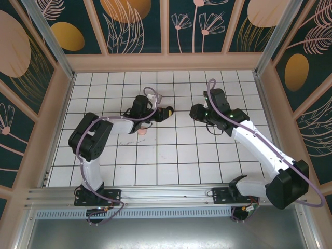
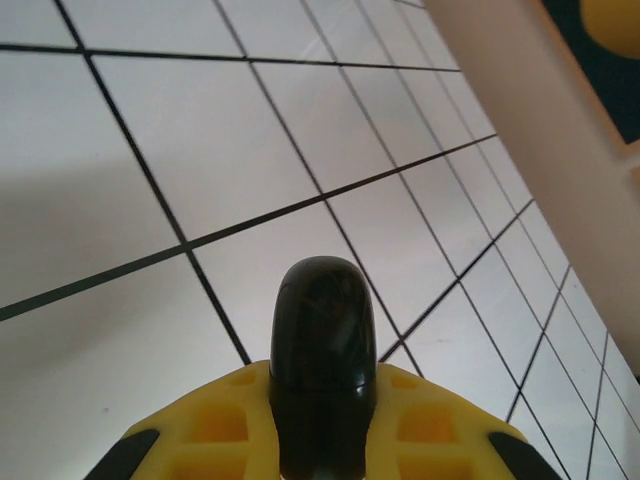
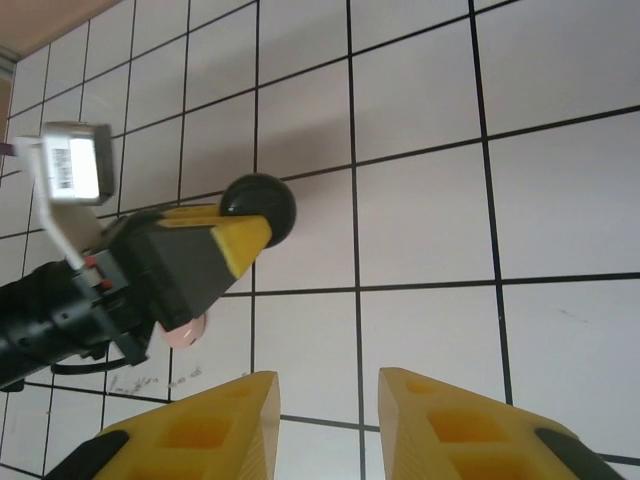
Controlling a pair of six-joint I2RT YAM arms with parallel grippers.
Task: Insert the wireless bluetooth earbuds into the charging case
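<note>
Overhead looking down, wrist cameras close, right facing left gripper [image 3: 256, 214]

The left gripper [image 1: 161, 113] holds a small round black thing [image 1: 168, 112] over the white tiled table [image 1: 176, 155]. The right gripper [image 1: 195, 111] faces it, near but not touching. A small pink thing [image 1: 142, 132] lies beside the left arm.

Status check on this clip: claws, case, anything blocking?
Left claw shut on black rounded case. Right claw open, empty. Pink piece on table beneath left arm.
</note>
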